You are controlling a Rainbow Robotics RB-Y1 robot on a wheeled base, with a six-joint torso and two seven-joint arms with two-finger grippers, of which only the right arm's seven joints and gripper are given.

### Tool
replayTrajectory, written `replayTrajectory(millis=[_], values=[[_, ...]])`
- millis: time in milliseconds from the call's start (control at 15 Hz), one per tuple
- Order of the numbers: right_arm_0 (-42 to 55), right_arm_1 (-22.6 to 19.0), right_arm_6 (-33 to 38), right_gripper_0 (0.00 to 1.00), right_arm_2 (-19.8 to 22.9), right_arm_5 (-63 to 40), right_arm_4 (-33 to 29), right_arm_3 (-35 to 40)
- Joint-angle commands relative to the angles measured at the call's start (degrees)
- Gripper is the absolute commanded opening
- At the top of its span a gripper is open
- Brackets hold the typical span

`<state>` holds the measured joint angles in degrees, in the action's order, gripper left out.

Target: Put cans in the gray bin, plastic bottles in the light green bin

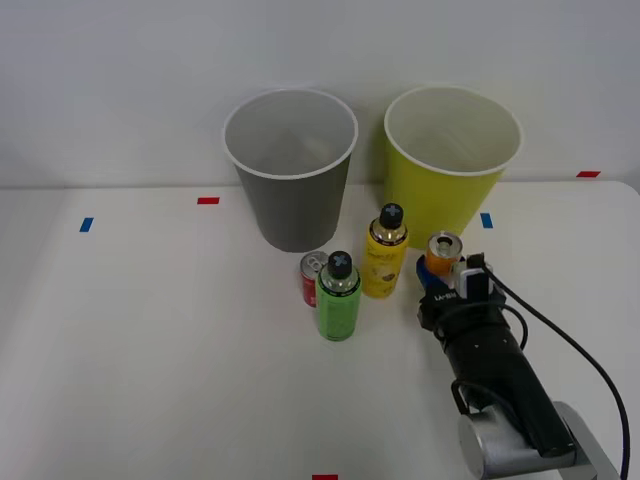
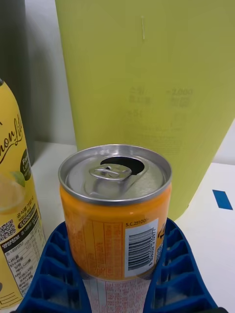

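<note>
On the white table (image 1: 150,350), the right gripper (image 1: 443,283) sits at the lower right of the front view, its black arm running down toward the bottom right corner, and its blue ribbed fingers (image 2: 54,269) stand on either side of the orange-and-white can (image 1: 443,252) — in the wrist view the can's body fills the gap between them, its sides against the inner ribs, so the jaws are pinching the can. The can stands upright on the table with its silver top opened, the tab lying beside a dark opening, and a barcode on its side faces the wrist camera. Directly behind it rises the light green bin (image 1: 450,165), at the upper right of the front view, with the gray bin (image 1: 292,170) just to its left at upper centre; both stand upright with open mouths. The yellow bottle (image 1: 385,252) stands just left of the held can, close but apart from it, black cap up. The green bottle (image 1: 338,297) stands lower and further left, near the frame's centre, and the short red can (image 1: 313,277) is just beside it on its left, partly hidden behind it. Small blue tape marks (image 1: 86,224) and red tape marks (image 1: 208,200) lie scattered on the tabletop.
</note>
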<state>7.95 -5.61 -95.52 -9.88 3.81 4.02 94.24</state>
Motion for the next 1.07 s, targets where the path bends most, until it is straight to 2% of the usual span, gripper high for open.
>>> replayTrajectory(millis=[67,467,667,1067], values=[[0.0,-1.2,0.5,0.13,-0.5,0.4,0.6,0.1],[4.0,-3.1,1.8,0.12,-2.8,2.8,1.3,2.6],[9.7,-4.8,2.9,0.12,-4.6,2.8,2.0,9.7],[20.7,-9.1,5.4,0.07,-5.2,2.7,3.5,25.0]])
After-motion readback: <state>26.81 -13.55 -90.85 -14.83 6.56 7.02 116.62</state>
